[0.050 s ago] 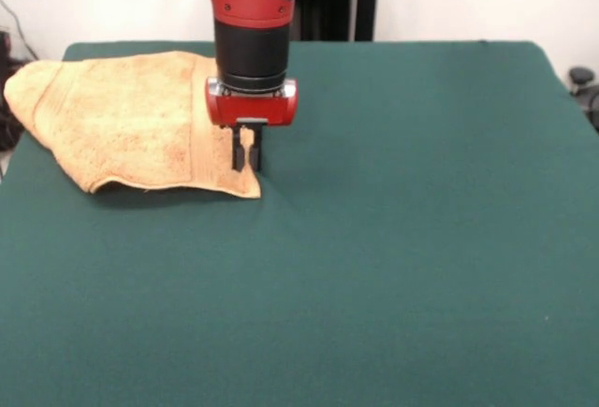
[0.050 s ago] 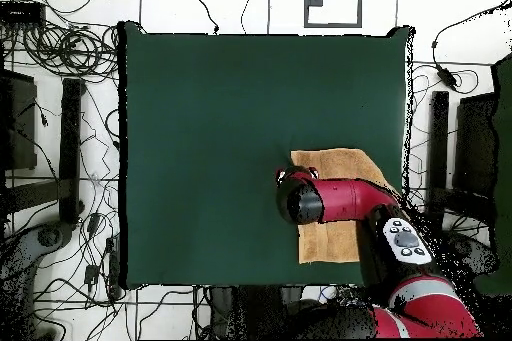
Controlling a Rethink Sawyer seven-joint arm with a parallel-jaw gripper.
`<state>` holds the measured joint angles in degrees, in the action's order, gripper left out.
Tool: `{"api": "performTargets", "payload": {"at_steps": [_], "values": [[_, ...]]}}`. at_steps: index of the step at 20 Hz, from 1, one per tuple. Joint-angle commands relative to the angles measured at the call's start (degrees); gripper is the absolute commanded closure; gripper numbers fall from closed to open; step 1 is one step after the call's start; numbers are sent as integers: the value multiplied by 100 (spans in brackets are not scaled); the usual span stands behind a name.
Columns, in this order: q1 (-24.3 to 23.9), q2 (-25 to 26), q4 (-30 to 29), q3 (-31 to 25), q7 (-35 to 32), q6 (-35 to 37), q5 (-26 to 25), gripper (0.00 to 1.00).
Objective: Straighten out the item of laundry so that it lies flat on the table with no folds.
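Note:
The item of laundry (image 1: 122,117), an orange-tan terry towel with a band stripe along its right hem, lies rumpled at the far left of the green table (image 1: 421,239). Its near edge is lifted and casts a shadow, and its left end reaches the table's edge. My gripper (image 1: 246,152) points straight down at the towel's near right corner, its dark fingers close together with tan cloth showing between them. In the overhead view the towel (image 2: 340,162) lies near the table's (image 2: 220,127) right edge, and the red arm crosses over it and hides the gripper.
Cables and black stands surround the table on the white floor (image 2: 60,107) in the overhead view. The towel sits close to one corner of the table, with wide bare green surface toward the middle and the other side.

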<state>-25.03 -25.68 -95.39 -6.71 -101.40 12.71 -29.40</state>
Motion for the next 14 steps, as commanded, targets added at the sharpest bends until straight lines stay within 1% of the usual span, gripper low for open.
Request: {"api": "performTargets", "payload": {"at_steps": [1,9,14], "values": [[362,812,411,-166,-1032,384,568,100],[735,751,355,16,-1163,442,1069,100],[845,754,276,37,-1161,326,1316,100]]}}
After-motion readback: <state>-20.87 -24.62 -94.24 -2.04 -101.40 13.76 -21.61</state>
